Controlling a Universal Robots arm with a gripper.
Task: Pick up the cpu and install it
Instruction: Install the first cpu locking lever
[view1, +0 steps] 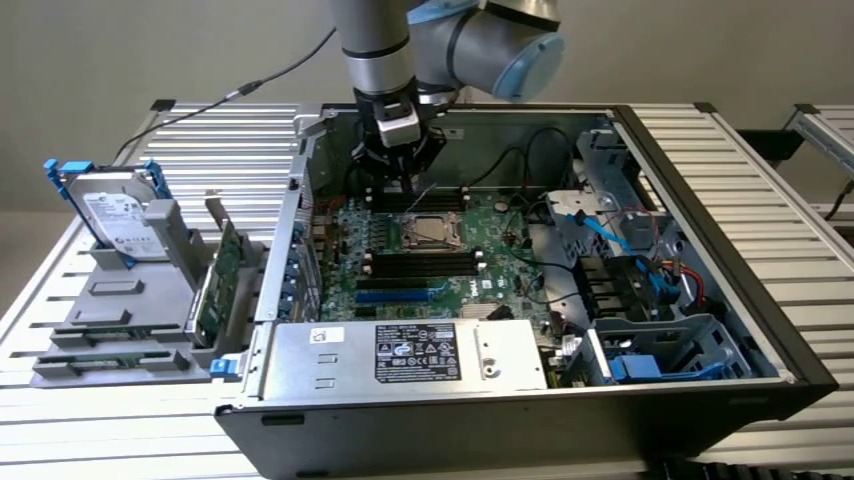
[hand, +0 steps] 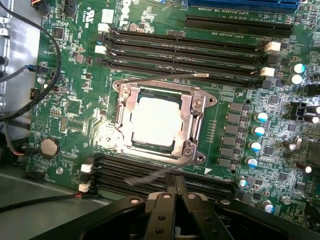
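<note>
The cpu (hand: 156, 121), one flat square chip with a bright silver metal top, lies seated in its socket on the green circuit board (hand: 75, 150), boxed in by one shiny steel frame (hand: 192, 125). The single gripper (hand: 175, 186) hangs just beside it over long black ridged slots (hand: 150, 175), its two matte black fingers (hand: 160, 212) clenched together, grasping nothing. Four small round silver-topped cans (hand: 258, 131) stand in a column near the socket.
</note>
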